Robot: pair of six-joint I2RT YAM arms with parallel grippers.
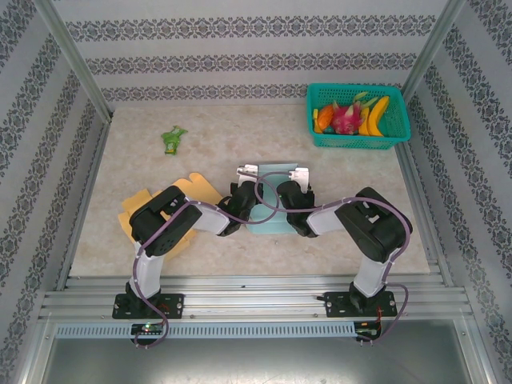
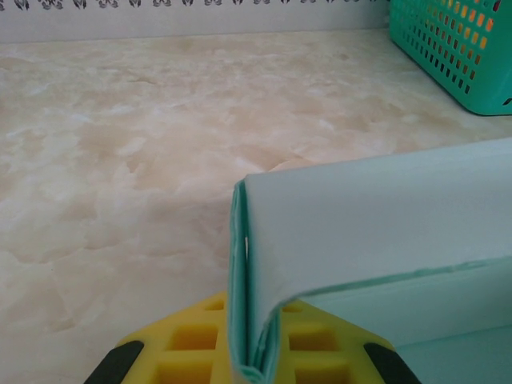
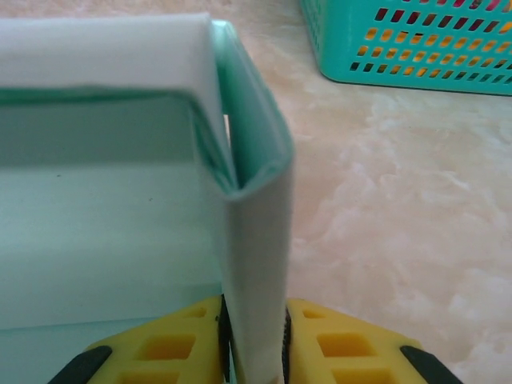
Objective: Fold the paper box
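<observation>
- Paper box (image 1: 268,218), pale mint, sits mid-worktop (image 1: 224,132) btwn the two arms, just ahead of their wrists; partly folded, walls standing.
- Left end effector (image 1: 240,200) at the box's left side. Wrist cam: nearly fully closed, yellow fingers (image 2: 192,344) pinching the doubled-over left wall of the box (image 2: 360,232) from both sides. The wall is upright and its corner fold is visible.
- Right end effector (image 1: 292,200) at the box's right side. Wrist cam: fingers (image 3: 336,348) closed narrow on the upright right wall of the box (image 3: 256,264), one pad each side, touching it. The folded flap curls inward at the top corner.
- Teal basket (image 1: 358,118) w/ toy fruit (banana, pink dragon fruit, orange bits) at the far right corner, well apart from the box. Also seen from both wrists (image 2: 456,48) (image 3: 416,40).
- Small green item (image 1: 172,139) far left on the worktop, alone.
- Flat yellow card sheet (image 1: 138,210) near left, partly under the left arm.
</observation>
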